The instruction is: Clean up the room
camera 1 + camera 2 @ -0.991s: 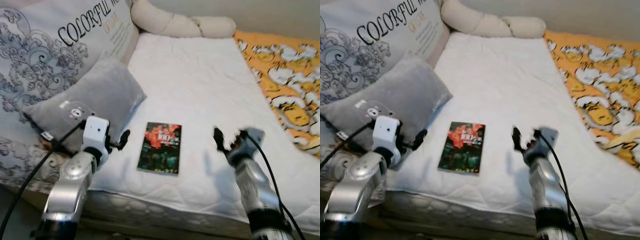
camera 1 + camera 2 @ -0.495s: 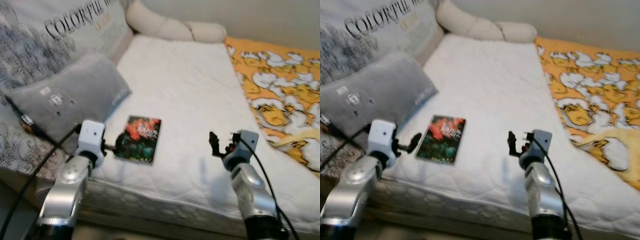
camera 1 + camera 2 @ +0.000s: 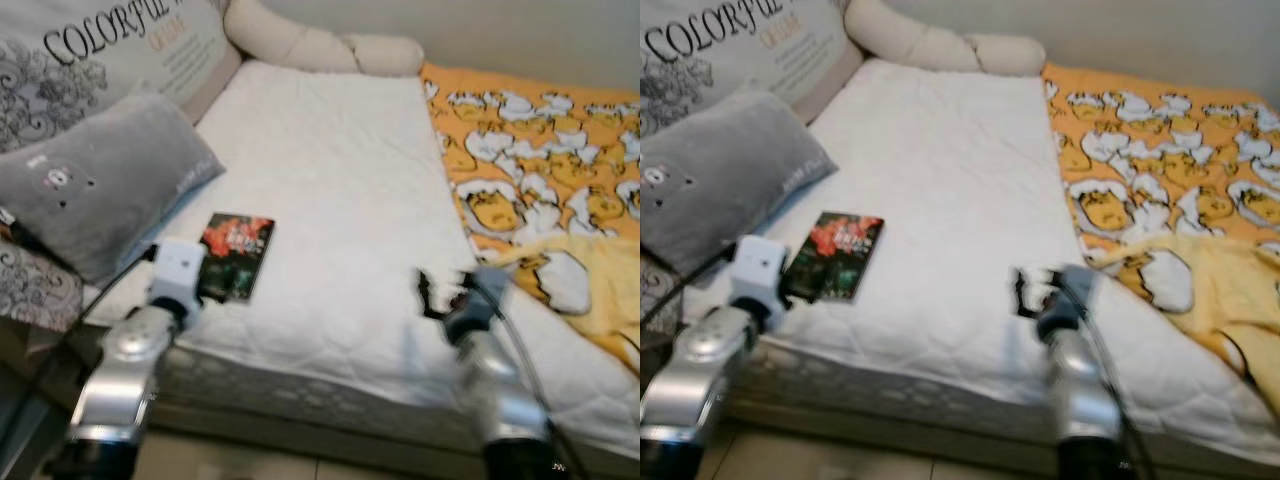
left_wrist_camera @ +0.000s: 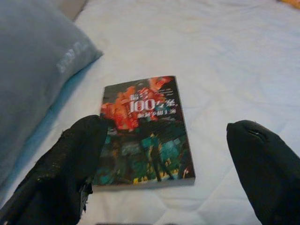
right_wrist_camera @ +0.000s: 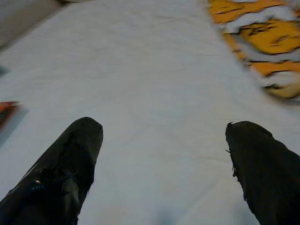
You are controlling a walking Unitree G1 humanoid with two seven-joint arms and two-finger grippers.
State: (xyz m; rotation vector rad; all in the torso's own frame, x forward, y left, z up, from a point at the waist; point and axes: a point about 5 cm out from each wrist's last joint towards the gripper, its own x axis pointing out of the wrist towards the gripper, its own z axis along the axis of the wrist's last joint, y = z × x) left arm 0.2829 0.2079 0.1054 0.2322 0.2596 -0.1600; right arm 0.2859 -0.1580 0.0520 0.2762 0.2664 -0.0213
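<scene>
While the book lies untouched on the bed, the tidying has barely begun.

Nothing is lifted yet: the book lies flat near the bed's front edge, just beside the grey pillow, and the left gripper hangs just short of the book's near end with its two fingers spread wide, holding nothing. Judging from this, the grasp and the carrying away are all left to do. From the book, the right gripper is well apart toward the orange blanket, fingers likewise parted over bare sheet. The book's long axis runs from the bed's front edge toward the headboard end, tilted slightly, with the title's top pointing away from the robot.
</scene>
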